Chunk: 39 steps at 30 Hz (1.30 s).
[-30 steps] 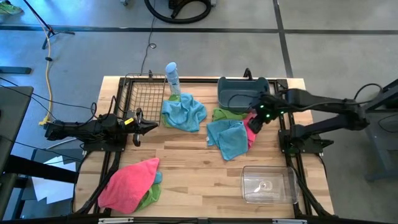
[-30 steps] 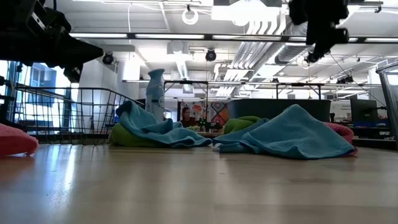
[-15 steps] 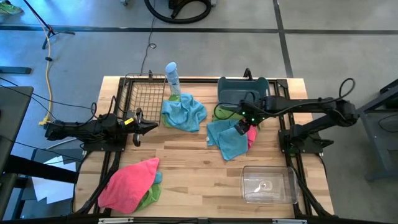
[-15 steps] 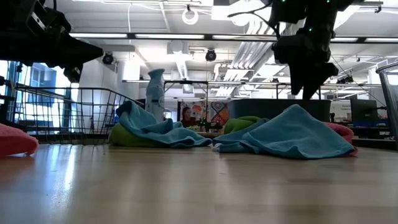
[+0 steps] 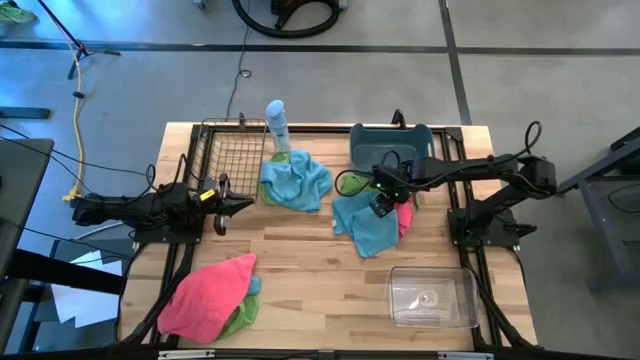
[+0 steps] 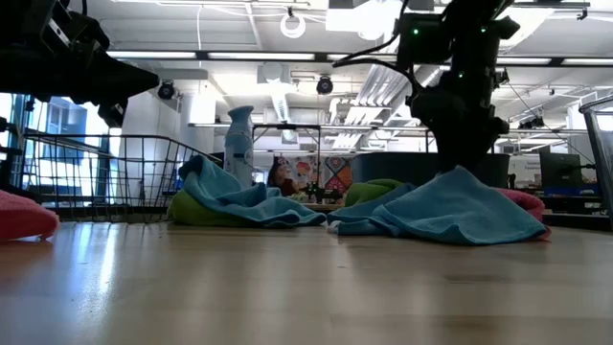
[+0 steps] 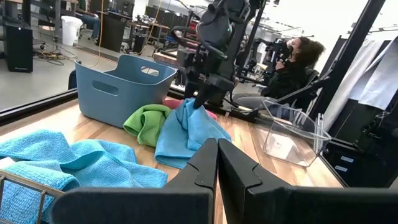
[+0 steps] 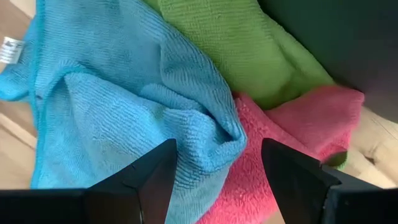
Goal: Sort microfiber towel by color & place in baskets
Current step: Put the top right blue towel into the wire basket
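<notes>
Three containers on our light wooden table (image 5: 300, 250): black wire basket (image 5: 232, 158) just beyond the left gripper (image 5: 222, 204), slate-blue plastic tub with handles (image 5: 390, 148) right behind the right gripper (image 5: 382, 205), clear rectangular plastic bin (image 5: 432, 297) well off to the near side of the right arm. Right gripper's fingers (image 8: 143, 180) are spread wide, straddling a raised fold of the light blue fuzzy microfiber towel (image 5: 362, 222), nothing clamped. Pink towel (image 8: 273, 162) and lime green towel (image 8: 236, 50) lie against that blue one, next to the fingers. Second blue towel (image 5: 296, 180) is bunched between both grippers, beside the pale blue spray bottle (image 5: 277, 125). Pink-and-green pile (image 5: 212, 295) sits near-side of the left gripper, which we see parked, fingers pressed together, empty.
</notes>
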Each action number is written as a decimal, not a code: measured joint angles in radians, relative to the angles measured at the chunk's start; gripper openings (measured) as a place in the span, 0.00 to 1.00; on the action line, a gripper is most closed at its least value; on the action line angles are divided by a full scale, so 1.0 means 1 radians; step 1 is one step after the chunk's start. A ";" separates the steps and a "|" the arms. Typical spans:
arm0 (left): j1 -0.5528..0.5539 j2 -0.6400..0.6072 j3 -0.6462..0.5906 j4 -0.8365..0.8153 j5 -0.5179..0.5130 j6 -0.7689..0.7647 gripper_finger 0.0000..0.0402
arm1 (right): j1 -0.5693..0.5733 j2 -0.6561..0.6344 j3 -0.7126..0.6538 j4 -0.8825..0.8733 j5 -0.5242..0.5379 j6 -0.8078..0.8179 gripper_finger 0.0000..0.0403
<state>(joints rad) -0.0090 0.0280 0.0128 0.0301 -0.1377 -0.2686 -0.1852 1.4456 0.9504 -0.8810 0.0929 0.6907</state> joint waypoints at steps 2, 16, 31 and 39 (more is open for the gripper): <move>0.000 0.000 0.000 0.000 0.000 0.000 0.00 | 0.002 0.006 0.000 0.013 0.000 -0.001 0.58; 0.000 0.000 0.000 0.000 0.000 0.000 0.00 | 0.002 0.007 0.000 0.010 0.001 -0.062 0.05; 0.000 0.000 0.000 0.000 0.000 0.000 0.00 | 0.003 -0.218 0.080 -0.020 -0.087 -0.142 0.01; 0.000 0.000 0.000 0.000 0.000 0.000 0.00 | 0.003 -0.359 0.218 0.122 -0.138 -0.267 0.00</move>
<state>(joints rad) -0.0090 0.0280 0.0128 0.0303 -0.1378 -0.2685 -0.1825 1.0868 1.1686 -0.7587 -0.0447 0.4232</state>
